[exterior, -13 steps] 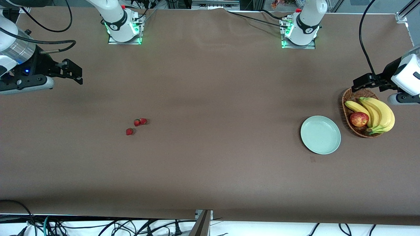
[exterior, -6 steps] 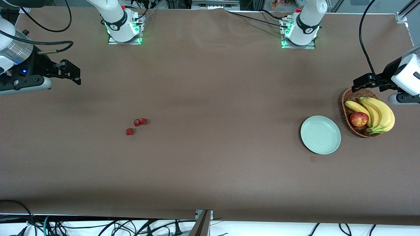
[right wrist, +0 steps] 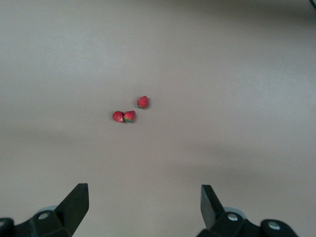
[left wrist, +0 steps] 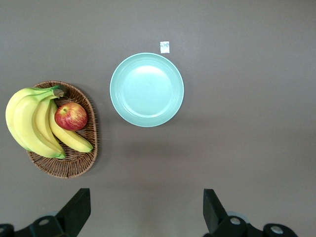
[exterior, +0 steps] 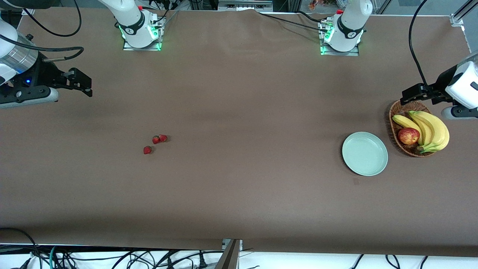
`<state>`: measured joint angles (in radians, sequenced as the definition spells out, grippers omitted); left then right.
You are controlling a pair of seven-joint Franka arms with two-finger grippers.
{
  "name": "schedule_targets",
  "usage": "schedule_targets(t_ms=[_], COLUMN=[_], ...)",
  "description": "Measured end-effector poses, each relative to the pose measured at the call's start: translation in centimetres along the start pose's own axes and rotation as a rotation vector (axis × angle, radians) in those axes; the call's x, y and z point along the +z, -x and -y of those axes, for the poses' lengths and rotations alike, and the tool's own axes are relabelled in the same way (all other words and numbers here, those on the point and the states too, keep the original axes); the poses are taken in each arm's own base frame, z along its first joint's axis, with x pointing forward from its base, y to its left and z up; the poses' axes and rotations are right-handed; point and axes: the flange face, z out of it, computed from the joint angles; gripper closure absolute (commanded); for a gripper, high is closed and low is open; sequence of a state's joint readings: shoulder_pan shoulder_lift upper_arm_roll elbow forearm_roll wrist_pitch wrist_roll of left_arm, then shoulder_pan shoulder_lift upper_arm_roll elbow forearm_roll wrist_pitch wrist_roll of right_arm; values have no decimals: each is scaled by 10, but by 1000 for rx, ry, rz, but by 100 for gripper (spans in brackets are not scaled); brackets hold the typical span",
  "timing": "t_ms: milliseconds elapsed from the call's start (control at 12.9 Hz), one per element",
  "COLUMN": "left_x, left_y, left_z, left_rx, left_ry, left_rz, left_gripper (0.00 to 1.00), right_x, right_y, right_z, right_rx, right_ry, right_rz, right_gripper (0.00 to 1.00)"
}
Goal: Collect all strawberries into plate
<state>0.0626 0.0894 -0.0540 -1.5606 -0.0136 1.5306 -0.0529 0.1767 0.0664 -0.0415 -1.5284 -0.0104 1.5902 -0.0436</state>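
Note:
Three strawberries lie together on the brown table toward the right arm's end: two touching [exterior: 156, 139] [exterior: 163, 138], and one [exterior: 147, 150] slightly nearer the camera. They also show in the right wrist view [right wrist: 117, 116] [right wrist: 129, 116] [right wrist: 142, 102]. The mint-green plate [exterior: 365, 153] sits empty toward the left arm's end and also shows in the left wrist view [left wrist: 146, 89]. My right gripper [exterior: 85, 84] hangs open and empty high over the table's end, apart from the berries [right wrist: 143, 212]. My left gripper [exterior: 407, 96] hangs open and empty over the table beside the basket [left wrist: 146, 217].
A wicker basket [exterior: 405, 112] with bananas [exterior: 433, 130] and a red-yellow apple [exterior: 408, 136] stands beside the plate, at the left arm's end; it also shows in the left wrist view [left wrist: 74, 168]. A small white scrap [left wrist: 165, 47] lies by the plate.
My right gripper has shifted slightly toward its end of the table. The left arm, the strawberries and the plate have not moved.

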Motion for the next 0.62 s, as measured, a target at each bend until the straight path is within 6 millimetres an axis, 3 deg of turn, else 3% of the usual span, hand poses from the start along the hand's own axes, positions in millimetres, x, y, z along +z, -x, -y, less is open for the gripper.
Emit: schedule_targets(t_ms=[466, 622], left_x=[-5, -4], left_y=[-4, -4], left_z=[1, 2], left_rx=[-1, -3], left_ry=[1, 1], left_rz=[-12, -11], left_gripper=[0, 0], right_x=[7, 21], right_y=[-2, -7], right_z=[2, 7], right_rx=[-5, -13], right_ry=[0, -2], right_rz=[18, 47], right_gripper=[0, 0])
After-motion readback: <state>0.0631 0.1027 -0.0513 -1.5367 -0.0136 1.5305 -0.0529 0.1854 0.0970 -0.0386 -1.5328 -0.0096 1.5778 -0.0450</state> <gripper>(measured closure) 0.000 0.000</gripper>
